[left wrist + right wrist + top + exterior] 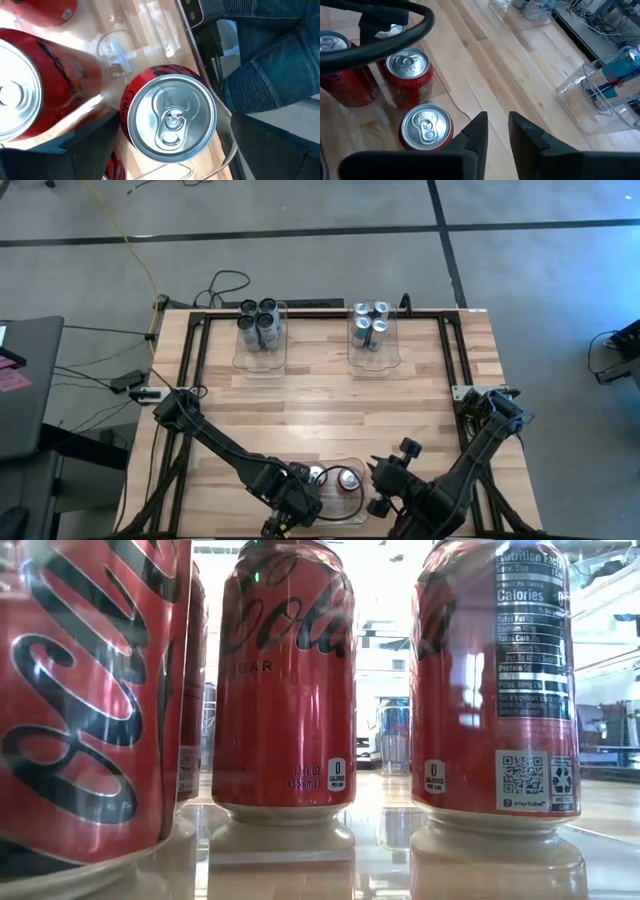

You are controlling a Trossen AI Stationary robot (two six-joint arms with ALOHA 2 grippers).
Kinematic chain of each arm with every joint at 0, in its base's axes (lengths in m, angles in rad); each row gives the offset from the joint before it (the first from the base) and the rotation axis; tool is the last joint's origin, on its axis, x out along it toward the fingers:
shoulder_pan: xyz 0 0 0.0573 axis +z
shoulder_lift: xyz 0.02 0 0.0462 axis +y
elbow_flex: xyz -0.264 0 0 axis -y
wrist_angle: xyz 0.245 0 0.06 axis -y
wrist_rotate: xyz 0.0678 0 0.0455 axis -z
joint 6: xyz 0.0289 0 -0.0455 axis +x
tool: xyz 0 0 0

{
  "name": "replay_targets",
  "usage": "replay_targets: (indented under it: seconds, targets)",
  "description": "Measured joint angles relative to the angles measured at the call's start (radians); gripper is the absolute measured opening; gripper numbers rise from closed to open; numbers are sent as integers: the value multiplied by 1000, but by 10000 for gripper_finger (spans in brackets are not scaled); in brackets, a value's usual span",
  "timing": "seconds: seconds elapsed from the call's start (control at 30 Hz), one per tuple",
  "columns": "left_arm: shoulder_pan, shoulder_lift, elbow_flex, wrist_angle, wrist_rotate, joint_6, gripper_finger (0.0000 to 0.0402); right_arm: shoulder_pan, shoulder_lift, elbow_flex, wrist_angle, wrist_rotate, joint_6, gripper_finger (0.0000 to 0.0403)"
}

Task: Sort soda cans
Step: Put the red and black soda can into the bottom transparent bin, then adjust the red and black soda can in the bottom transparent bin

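- Wooden table (330, 405): three clear bins. Far-left bin (262, 350) holds dark grey cans (261, 322); far-right bin (376, 350) holds silver-and-blue cans (371, 323); near-edge bin (345, 490) holds red cans (348, 479). All cans stand upright, long axes vertical.
- Left arm reaches to the near bin; left gripper (297, 502) is directly over it. In the left wrist view, a red can top (171, 117) sits right below the camera, with a bin wall (200, 65) beside it. Fingers spread wide, not touching the can; nothing held.
- Right gripper (496, 131) hovers just outside the near bin, over bare wood. Fingers stand close together with a narrow gap, pinching nothing. Nearest red can (426, 127) lies just beside its fingertips.
- Low view: three red cans fill the frame, centre one (285, 680) upright on the bin floor.
- Judgement: no loose cans visible on the table; sorting looks nearly complete. Left gripper appears to be letting go of a can. Key relation: can straight beneath left gripper, so the exit should be vertical to avoid tipping neighbours.
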Motion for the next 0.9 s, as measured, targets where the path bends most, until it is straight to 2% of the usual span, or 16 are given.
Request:
replay_targets:
  seconds: [0.27, 0.53, 0.6, 0.73, 0.9]
  targets:
    - [-1, -7, 0, -34, -18, -40, 379, 1, 0, 0, 0, 1, -15, 162]
    - [-52, -109, 0, -41, -199, -88, 379, 1, 0, 0, 17, -7, -34, 262]
    - [-77, -138, 0, -71, -283, -110, 380, 1, 0, 0, 23, -8, -34, 286]
    - [-159, -201, -35, -77, -521, -166, 380, -8, 13, 1, 51, -7, -51, 325]
    - [-284, -277, -138, -44, -829, -286, 380, -40, 72, 0, 61, -48, -76, 348]
